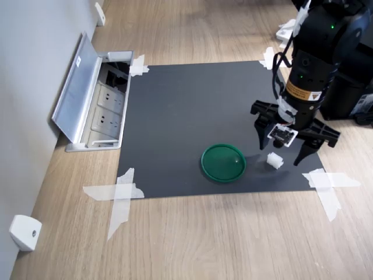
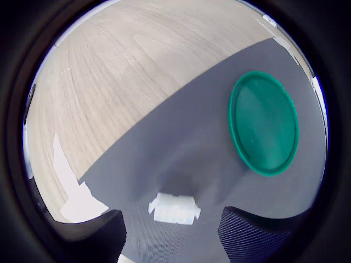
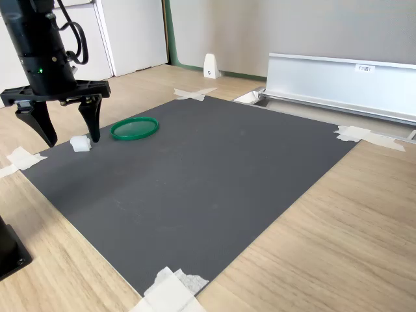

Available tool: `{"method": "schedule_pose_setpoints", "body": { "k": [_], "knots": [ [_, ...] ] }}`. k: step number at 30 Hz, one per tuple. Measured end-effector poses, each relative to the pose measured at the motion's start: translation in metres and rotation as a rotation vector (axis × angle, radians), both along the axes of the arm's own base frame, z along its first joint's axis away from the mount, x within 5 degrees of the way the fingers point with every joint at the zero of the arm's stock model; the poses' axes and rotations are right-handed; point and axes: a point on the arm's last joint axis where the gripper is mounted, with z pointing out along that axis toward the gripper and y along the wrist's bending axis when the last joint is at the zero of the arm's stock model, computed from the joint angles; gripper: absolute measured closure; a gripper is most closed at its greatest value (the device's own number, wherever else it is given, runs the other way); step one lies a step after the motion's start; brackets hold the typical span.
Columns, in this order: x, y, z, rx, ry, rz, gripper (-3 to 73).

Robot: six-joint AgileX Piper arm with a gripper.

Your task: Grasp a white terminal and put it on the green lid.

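Note:
The white terminal is a tiny ridged block lying on the black mat. In the first exterior view it is just right of the green lid, a flat round disc with nothing on it. My gripper hangs open directly over the terminal, one finger on each side, tips close to the mat. In the wrist view the terminal shows between the two dark fingertips, with the lid a short way off.
An open floor socket box with a raised metal flap borders the mat at the first exterior view's left. White tape crosses hold the mat's corners. A white wedge-shaped block sits by the wall.

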Motion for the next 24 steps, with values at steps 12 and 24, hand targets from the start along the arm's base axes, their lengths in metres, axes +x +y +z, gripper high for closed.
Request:
{"method": "schedule_pose_setpoints", "body": {
  "k": [12,24],
  "knots": [
    [0.0067,0.0049,-0.0093,0.005,-0.018,0.018,-1.4],
    [0.0076,0.0071,-0.0089,0.033,-0.023,0.001,9.5]
  ]
}}
